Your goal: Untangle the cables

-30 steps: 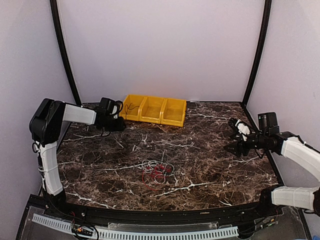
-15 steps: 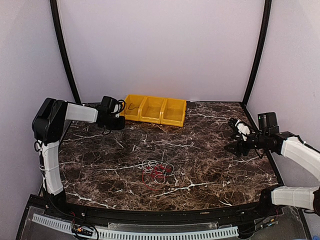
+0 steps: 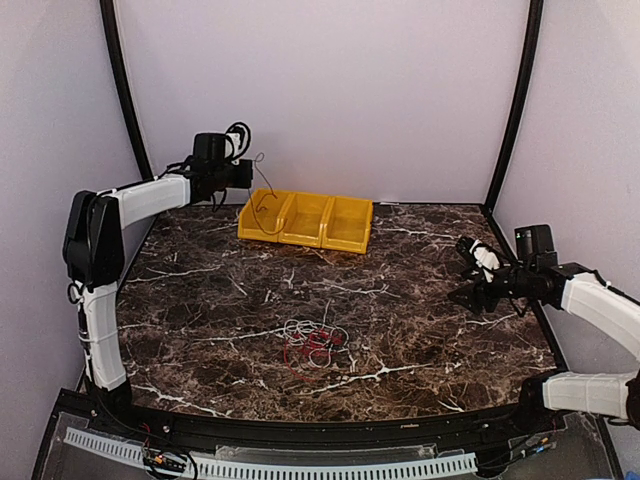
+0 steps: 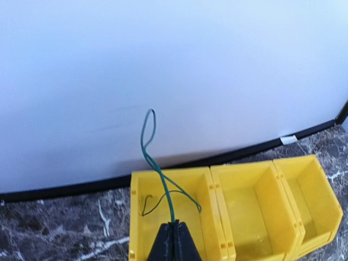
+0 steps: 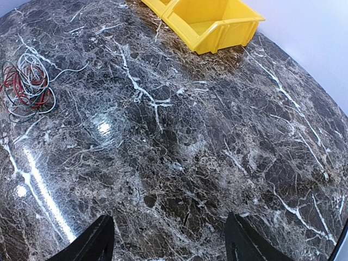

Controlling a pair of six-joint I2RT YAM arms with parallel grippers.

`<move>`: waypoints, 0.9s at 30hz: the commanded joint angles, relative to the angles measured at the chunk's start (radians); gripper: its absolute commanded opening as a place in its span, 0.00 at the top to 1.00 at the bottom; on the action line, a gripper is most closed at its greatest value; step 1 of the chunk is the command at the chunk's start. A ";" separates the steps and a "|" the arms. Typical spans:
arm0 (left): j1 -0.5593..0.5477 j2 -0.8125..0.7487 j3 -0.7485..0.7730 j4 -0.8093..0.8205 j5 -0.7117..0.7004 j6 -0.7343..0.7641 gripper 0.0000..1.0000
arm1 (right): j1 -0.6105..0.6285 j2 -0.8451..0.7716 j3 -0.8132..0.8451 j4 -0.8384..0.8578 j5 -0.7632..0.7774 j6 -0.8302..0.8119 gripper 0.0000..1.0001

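My left gripper (image 4: pixel 175 224) is shut on a thin green cable (image 4: pixel 158 173) and holds it above the left compartment of the yellow bin (image 4: pixel 138 228). The cable loops upward and its dark end trails down into that compartment. In the top view the left gripper (image 3: pixel 250 175) is raised at the back left over the bin (image 3: pixel 345 236). A tangle of red, white and green cables (image 3: pixel 315 345) lies mid-table and also shows in the right wrist view (image 5: pixel 26 82). My right gripper (image 5: pixel 166 239) is open and empty, low over bare marble at the right (image 3: pixel 470 280).
The yellow bin has three compartments; the middle one (image 4: pixel 250 204) and the right one (image 4: pixel 310 198) look empty. A white back wall (image 4: pixel 174 65) stands close behind the bin. Black frame posts (image 3: pixel 125 100) rise at both back corners.
My left gripper has risen from table height beside the bin to well above its left compartment, lifting the green cable. The right arm and the tangle have not moved.
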 commanded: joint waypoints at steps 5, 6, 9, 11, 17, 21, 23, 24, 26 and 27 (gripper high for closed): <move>-0.005 0.065 0.112 0.166 -0.097 0.120 1.00 | -0.006 0.002 0.000 0.019 0.012 -0.001 0.29; -0.006 0.074 0.122 0.183 -0.097 0.130 1.00 | -0.006 0.004 0.001 0.019 0.013 -0.002 0.29; -0.016 0.093 0.127 0.229 -0.115 0.220 1.00 | -0.006 0.010 0.000 0.020 0.018 -0.001 0.29; -0.025 0.106 0.117 0.261 -0.129 0.282 1.00 | -0.006 0.009 0.001 0.019 0.019 -0.002 0.28; -0.043 0.117 0.052 0.357 -0.243 0.412 1.00 | -0.006 0.014 0.000 0.021 0.019 -0.003 0.28; -0.045 0.126 0.034 0.404 -0.366 0.463 1.00 | -0.006 0.016 0.000 0.019 0.022 -0.003 0.28; -0.045 0.127 0.022 0.423 -0.407 0.483 1.00 | -0.006 0.015 -0.001 0.019 0.022 -0.003 0.28; -0.045 0.130 0.020 0.427 -0.433 0.488 1.00 | -0.006 0.014 0.000 0.019 0.022 -0.003 0.28; -0.045 0.132 0.012 0.443 -0.475 0.491 1.00 | -0.006 0.015 -0.001 0.020 0.024 -0.004 0.28; -0.045 0.132 0.004 0.457 -0.499 0.492 1.00 | -0.006 0.015 -0.001 0.019 0.024 -0.003 0.28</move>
